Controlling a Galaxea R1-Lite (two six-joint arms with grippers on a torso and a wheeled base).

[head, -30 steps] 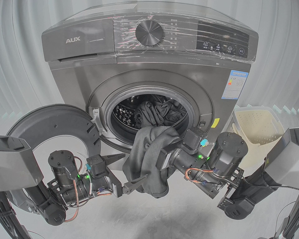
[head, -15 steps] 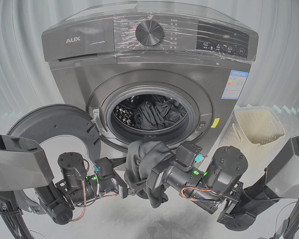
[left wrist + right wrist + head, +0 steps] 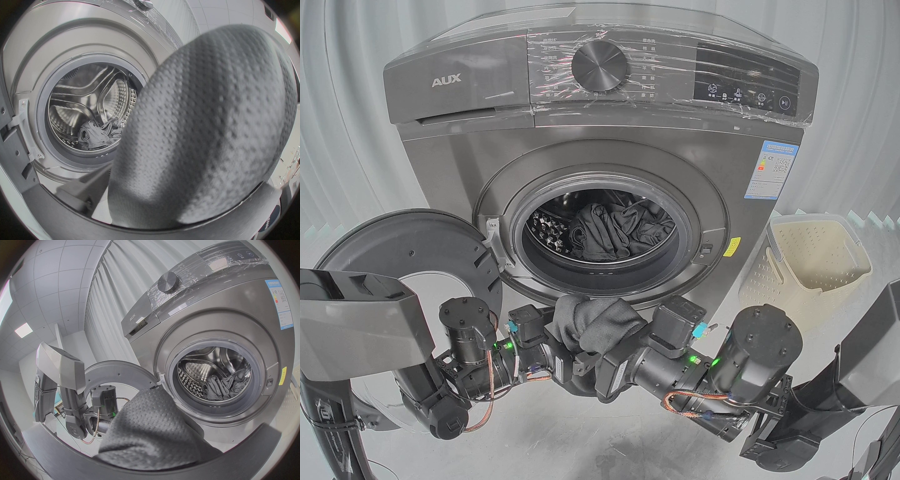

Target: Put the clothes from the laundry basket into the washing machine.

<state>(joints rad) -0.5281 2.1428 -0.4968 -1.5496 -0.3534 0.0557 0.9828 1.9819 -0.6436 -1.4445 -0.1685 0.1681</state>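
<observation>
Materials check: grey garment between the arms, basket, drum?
Grey garment: knit fabric, matte; dimpled texture, bunches in soft folds.
Laundry basket: probably moulded plastic, cream, matte; rigid walls with rows of holes.
Drum: looks like stainless steel; bright reflections, embossed ribs.

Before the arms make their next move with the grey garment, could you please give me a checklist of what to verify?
1. Is the door swung wide open: ok.
2. Is the opening rim free of hanging cloth: ok.
3. Is the garment level with the opening: not ok; it sits bunched between the two arms, below the rim.
4. Is the hold on the garment firm: cannot tell; the cloth covers the contact.
5. Is there room in the drum: ok; the clothes inside lie low.
</observation>
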